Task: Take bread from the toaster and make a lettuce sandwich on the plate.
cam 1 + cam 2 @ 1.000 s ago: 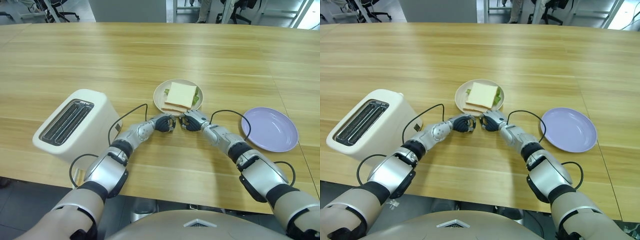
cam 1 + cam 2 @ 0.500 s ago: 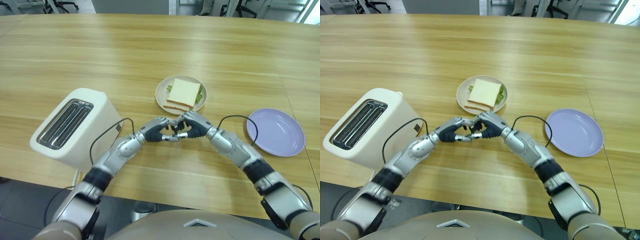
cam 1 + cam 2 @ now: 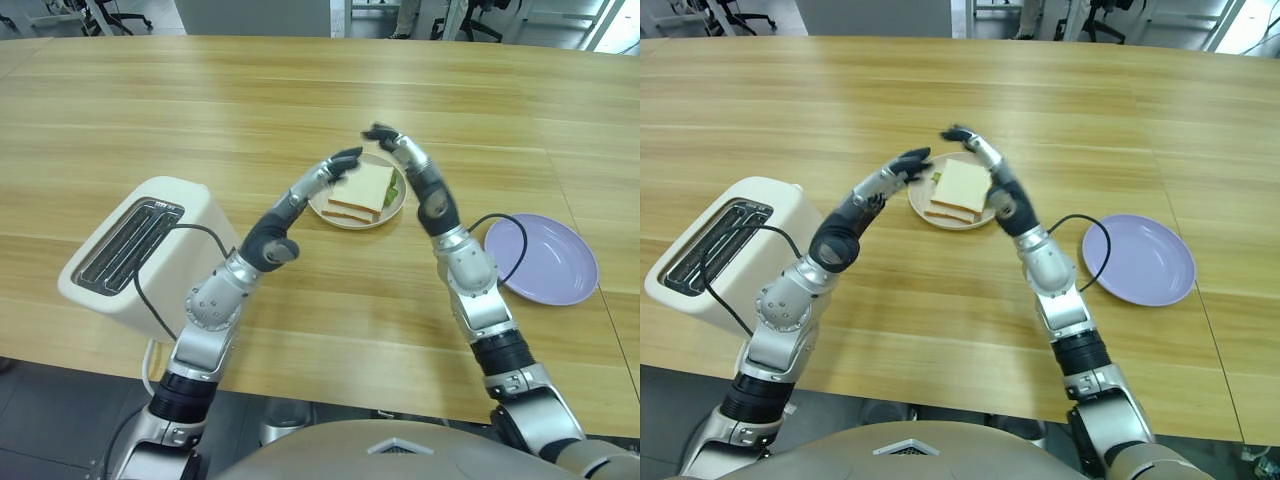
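On wooden table (image 3: 200, 110): toaster (image 3: 140, 245), sandwich plate (image 3: 345, 223), purple plate (image 3: 545, 260); chairs (image 3: 478, 22) behind.

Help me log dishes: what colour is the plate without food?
The empty plate is pale purple, clearest in the left eye view.

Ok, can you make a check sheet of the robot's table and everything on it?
Surface: wooden table.
Job's things: toaster on the left; sandwich with lettuce on the plate.
Clutter: purple plate on the right.
Robot hands: left robot hand and right robot hand open, up above the sandwich, holding nothing.
Cables: black cables loop off both arms.
Surroundings: office chairs beyond the table.
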